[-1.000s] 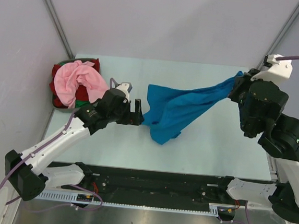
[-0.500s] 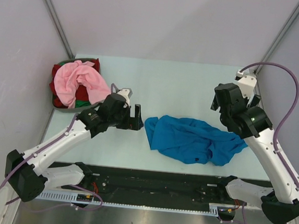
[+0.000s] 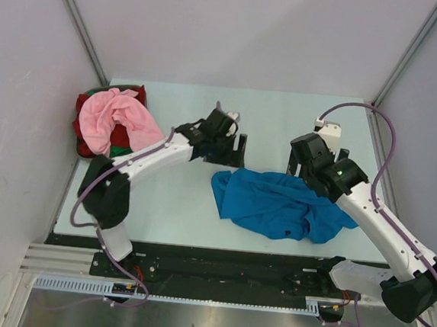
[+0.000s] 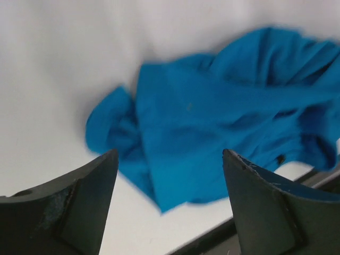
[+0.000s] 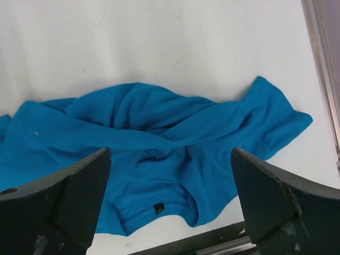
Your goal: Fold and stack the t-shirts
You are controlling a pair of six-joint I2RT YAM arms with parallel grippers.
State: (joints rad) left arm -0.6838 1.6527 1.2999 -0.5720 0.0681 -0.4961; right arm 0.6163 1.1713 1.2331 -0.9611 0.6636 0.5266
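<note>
One crumpled blue t-shirt (image 3: 280, 207) close to near edge of table (image 3: 284, 112).

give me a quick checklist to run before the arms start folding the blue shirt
1. Left gripper open and empty: ok.
2. Right gripper open and empty: ok.
3. Blue t-shirt lying free on the table, held by neither gripper: ok.
4. Blue t-shirt spread flat for a fold: not ok, it is bunched and creased.
5. Collar and sleeves located: cannot tell, the folds hide them.
6. Pink t-shirt and red t-shirt out of the way in the basket: ok.
</note>
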